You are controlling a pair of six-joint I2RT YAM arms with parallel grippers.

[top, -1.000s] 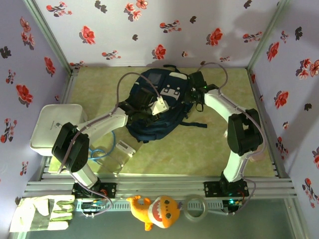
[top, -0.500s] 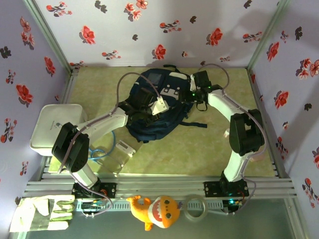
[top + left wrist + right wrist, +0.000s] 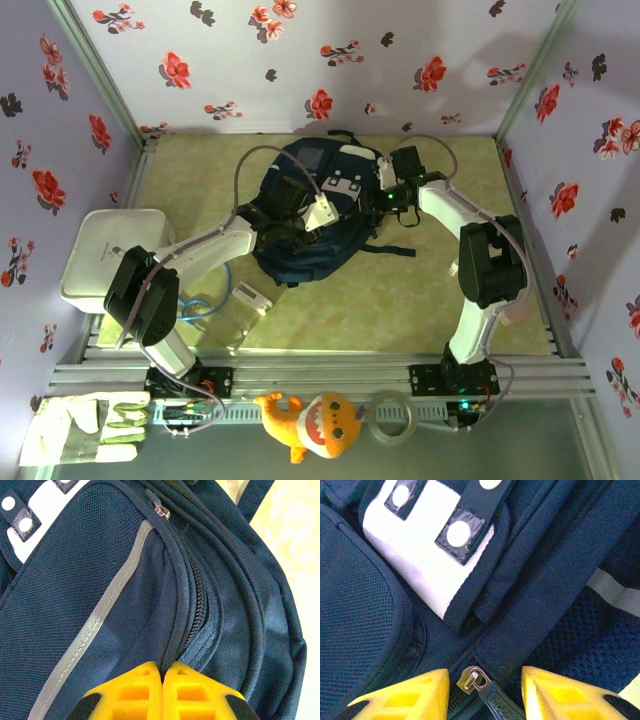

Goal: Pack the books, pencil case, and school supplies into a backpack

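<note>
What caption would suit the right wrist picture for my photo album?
Open right gripper poised astride a zipper pull on the navy backpack, below its white patch.

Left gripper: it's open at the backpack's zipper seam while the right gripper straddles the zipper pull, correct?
No: the left gripper is shut, pinching a fold of the backpack at that zipper seam, as the left wrist view shows. The right gripper does straddle the zipper pull.

No lettering can be read on the backpack (image 3: 330, 240).
</note>
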